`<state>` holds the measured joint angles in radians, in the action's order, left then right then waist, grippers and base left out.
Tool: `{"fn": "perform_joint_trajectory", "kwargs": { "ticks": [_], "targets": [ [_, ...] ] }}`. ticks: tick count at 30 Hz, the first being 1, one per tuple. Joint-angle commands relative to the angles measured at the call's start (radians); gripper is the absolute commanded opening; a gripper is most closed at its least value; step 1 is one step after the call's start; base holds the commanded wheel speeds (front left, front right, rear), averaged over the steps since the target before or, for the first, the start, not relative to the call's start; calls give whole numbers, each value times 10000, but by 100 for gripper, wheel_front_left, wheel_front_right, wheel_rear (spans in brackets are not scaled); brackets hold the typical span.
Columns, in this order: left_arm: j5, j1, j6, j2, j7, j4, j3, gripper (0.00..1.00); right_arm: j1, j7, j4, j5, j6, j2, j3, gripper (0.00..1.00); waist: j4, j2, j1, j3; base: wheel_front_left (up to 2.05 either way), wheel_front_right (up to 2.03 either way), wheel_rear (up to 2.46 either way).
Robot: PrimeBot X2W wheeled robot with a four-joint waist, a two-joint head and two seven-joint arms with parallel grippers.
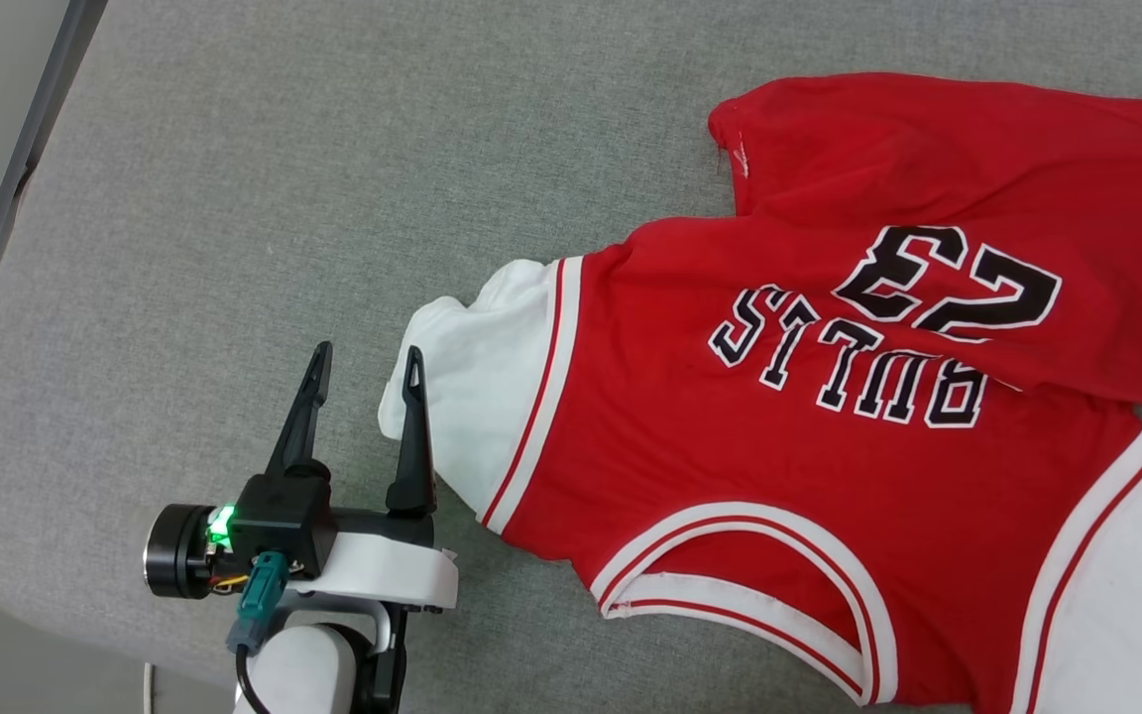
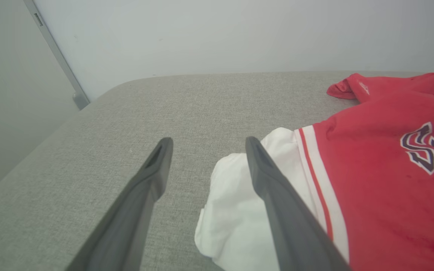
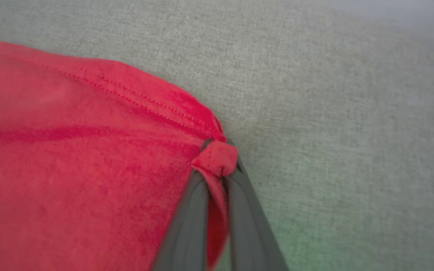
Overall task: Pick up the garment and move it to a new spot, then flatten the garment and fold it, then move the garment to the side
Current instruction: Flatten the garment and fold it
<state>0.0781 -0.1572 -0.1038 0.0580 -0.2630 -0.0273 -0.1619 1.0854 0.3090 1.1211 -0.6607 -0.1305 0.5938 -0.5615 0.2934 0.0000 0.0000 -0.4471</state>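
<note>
On grey fabric surface (image 1: 234,198): clamping right gripper (image 3: 219,169) on red hem of garment (image 1: 779,446), holding left gripper (image 1: 368,350) spread beside white sleeve (image 1: 472,397).

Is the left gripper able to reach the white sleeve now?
Probably yes: the left gripper, open, sits beside the sleeve, one finger over its edge; nothing lies between.

The bright red soft-fabric T-shirt with white sleeves (image 1: 670,446) bore "BULLS" in black, white-edged letters, with the number "23" beside it. Both stood upside down in the head view.
</note>
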Motion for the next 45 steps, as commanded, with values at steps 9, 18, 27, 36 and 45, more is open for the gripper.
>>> {"fn": "perform_joint_trajectory", "kwargs": {
  "ticks": [9,18,27,36,45],
  "targets": [
    [-212,49,215,-24,-24,-263,277,100,-305,-1235,-496,-7,3,3,-377,100,-443,0,0,708,0,0,0],
    [-314,861,285,172,-24,-235,700,100,-1919,-3662,-2895,-317,3,430,-711,100,-1143,0,0,2016,0,0,0],
    [-396,1542,279,355,-24,-62,954,100,-4369,-3254,-5985,-212,3,1166,-80,100,-1716,0,0,2735,0,0,0],
    [-465,2015,172,409,-24,150,1121,100,-7331,870,-10755,-341,3,2249,1569,100,-2148,0,0,3025,0,0,0],
    [-525,1858,206,367,-24,226,977,100,-9807,4632,-12630,-548,3,2165,3331,100,-2033,0,0,2891,0,0,0]
  ]
}}
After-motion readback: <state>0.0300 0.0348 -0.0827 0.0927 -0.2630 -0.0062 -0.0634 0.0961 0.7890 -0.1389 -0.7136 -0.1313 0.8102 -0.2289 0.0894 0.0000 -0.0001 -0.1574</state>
